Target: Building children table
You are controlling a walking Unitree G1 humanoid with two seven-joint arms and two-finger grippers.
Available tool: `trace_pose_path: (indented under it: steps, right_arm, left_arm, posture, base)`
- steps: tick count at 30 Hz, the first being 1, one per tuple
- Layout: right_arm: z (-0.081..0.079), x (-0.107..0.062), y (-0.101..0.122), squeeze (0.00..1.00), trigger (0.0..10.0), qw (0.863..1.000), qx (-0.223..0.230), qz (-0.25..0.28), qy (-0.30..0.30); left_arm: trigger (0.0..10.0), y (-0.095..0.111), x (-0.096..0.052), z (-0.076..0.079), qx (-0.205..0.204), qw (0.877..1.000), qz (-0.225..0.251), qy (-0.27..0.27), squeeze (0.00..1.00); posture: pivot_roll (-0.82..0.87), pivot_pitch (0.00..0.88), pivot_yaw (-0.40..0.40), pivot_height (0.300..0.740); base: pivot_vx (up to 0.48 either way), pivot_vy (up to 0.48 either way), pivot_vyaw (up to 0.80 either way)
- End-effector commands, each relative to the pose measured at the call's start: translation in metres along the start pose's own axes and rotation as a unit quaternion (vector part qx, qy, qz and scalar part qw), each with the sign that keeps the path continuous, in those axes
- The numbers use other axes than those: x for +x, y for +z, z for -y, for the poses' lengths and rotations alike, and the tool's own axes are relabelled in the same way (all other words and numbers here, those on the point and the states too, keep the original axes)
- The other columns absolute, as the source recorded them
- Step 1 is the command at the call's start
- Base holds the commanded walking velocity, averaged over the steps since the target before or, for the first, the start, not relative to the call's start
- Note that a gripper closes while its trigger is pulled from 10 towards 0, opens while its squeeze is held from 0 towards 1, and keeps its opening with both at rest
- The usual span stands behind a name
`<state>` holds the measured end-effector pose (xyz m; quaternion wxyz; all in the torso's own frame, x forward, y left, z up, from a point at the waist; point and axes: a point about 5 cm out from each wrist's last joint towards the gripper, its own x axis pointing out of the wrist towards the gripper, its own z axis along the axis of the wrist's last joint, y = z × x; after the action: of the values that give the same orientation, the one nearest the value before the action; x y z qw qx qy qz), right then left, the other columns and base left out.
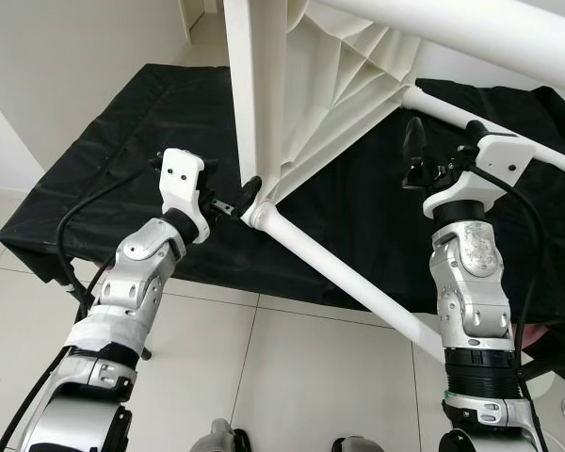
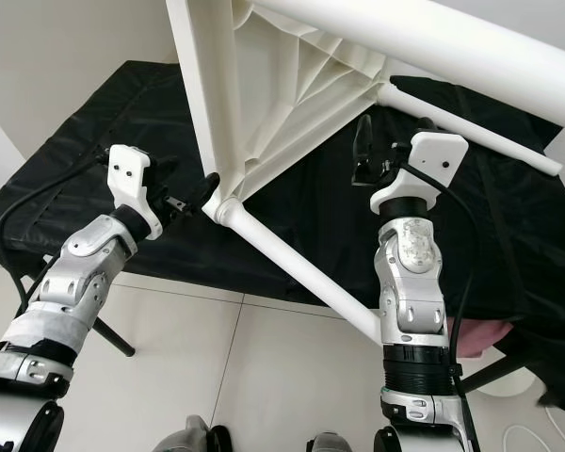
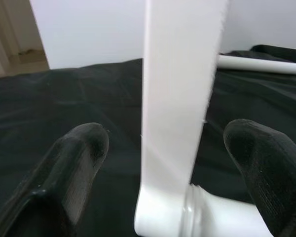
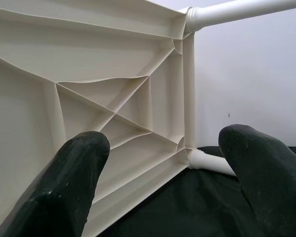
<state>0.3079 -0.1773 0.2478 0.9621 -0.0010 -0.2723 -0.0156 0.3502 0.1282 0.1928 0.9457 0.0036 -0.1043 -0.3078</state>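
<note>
**Left tool at the table corner, right tool near the underside**

The left tool (image 1: 237, 200) is wide open. Its two black fingers (image 3: 79, 158) stand on either side of the white edge of the children table (image 1: 292, 113), but in the left wrist view they do not touch it. The tool is just at the lower corner of the tabletop, where a white leg (image 1: 344, 273) joins it and runs down toward the robot.

The right tool (image 1: 415, 151) is also open, with the fingers (image 4: 74, 177) spread apart and holding nothing. It is raised near the ribbed underside of the tabletop, beside another corner where a second leg (image 1: 494, 132) comes out to the right. The right wrist view looks along the fingers at the ribs and at two leg sockets.

The tabletop stands tilted on its edge, with the underside facing the right arm. A third leg (image 1: 452, 28) runs across the top of the eye views. Under the table there is a black cloth (image 1: 104, 179) covering a low surface, and nearer to the robot a white tiled floor (image 1: 292, 377).
</note>
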Motion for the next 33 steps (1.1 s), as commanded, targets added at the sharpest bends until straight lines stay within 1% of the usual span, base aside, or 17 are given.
trace_pose_path:
  steps: [1, 5, 9, 12, 16, 18, 21, 23, 25, 29, 32, 33]
  right_arm:
    - [-0.002, -0.001, 0.001, 0.0, 10.0, 1.0, 0.001, 0.004, 0.005]
    - [-0.001, -0.001, 0.001, 0.0, 10.0, 1.0, 0.002, 0.004, 0.005]
    - [-0.001, -0.001, 0.001, 0.0, 10.0, 1.0, 0.002, 0.003, 0.004]
    - [-0.001, -0.001, 0.001, 0.0, 10.0, 1.0, 0.003, 0.004, 0.004]
    - [0.0, 0.001, 0.003, 0.0, 10.0, 1.0, 0.003, 0.007, 0.003]
    - [0.0, 0.001, 0.003, 0.0, 10.0, 1.0, 0.003, 0.007, 0.003]
    - [0.0, 0.001, 0.004, 0.0, 10.0, 1.0, 0.003, 0.008, 0.003]
    - [0.0, 0.0, 0.004, 0.0, 10.0, 1.0, 0.002, 0.008, 0.001]
    - [0.0, 0.0, 0.004, 0.0, 10.0, 1.0, 0.002, 0.008, 0.001]
    - [0.0, -0.001, 0.006, 0.0, 10.0, 1.0, 0.001, 0.011, 0.0]
    - [0.0, 0.0, 0.008, 0.0, 10.0, 1.0, 0.002, 0.013, 0.004]
    - [-0.003, 0.002, 0.009, 0.0, 10.0, 1.0, 0.005, 0.016, 0.011]
  left_arm:
    - [10.0, 0.001, 0.001, 0.006, 0.01, 0.997, -0.001, -0.081, 0.0]
    - [10.0, 0.007, 0.006, 0.002, 0.014, 0.998, 0.009, -0.059, 0.0]
    - [10.0, 0.007, 0.007, -0.002, 0.015, 0.999, 0.007, -0.047, 0.0]
    - [10.0, 0.007, 0.008, -0.003, 0.016, 0.999, 0.006, -0.046, 0.0]
    - [10.0, 0.01, 0.015, -0.003, 0.015, 0.998, 0.011, -0.061, 0.0]
    - [10.0, 0.01, 0.015, -0.003, 0.015, 0.998, 0.011, -0.061, 0.0]
    - [10.0, 0.011, 0.019, -0.002, 0.014, 0.998, 0.011, -0.068, 0.0]
    - [10.0, 0.012, 0.024, 0.001, 0.008, 0.997, 0.012, -0.082, 0.0]
    - [10.0, 0.012, 0.026, 0.002, 0.005, 0.996, 0.012, -0.087, 0.0]
    - [10.0, 0.009, 0.032, 0.011, -0.008, 0.991, 0.0, -0.131, 0.0]
    - [10.0, 0.008, 0.034, 0.015, -0.011, 0.989, -0.003, -0.144, 0.0]
    - [10.0, 0.006, 0.037, 0.019, -0.016, 0.987, -0.006, -0.161, 0.0]
  posture:
    - [-0.1, 0.077, 0.066, 0.74]
    - [-0.1, 0.082, 0.07, 0.74]
    - [-0.1, 0.086, 0.072, 0.74]
    - [-0.1, 0.086, 0.072, 0.74]
    - [-0.11, 0.091, 0.075, 0.74]
    - [-0.11, 0.091, 0.075, 0.74]
    - [-0.11, 0.096, 0.079, 0.74]
    - [-0.12, 0.109, 0.082, 0.74]
    - [-0.12, 0.109, 0.082, 0.74]
    - [-0.13, 0.128, 0.088, 0.74]
    - [-0.13, 0.138, 0.091, 0.74]
    - [-0.13, 0.138, 0.091, 0.74]
  base:
    - [0.0, 0.0, 0.0]
    - [0.0, 0.0, 0.0]
    - [0.0, 0.0, 0.0]
    - [0.0, 0.0, 0.0]
    - [0.0, 0.0, 0.0]
    - [0.0, 0.0, 0.0]
    - [0.0, 0.0, 0.0]
    - [0.0, 0.0, 0.0]
    - [0.0, 0.0, 0.0]
    - [0.0, 0.0, 0.0]
    - [0.0, 0.0, 0.0]
    - [0.0, 0.0, 0.0]
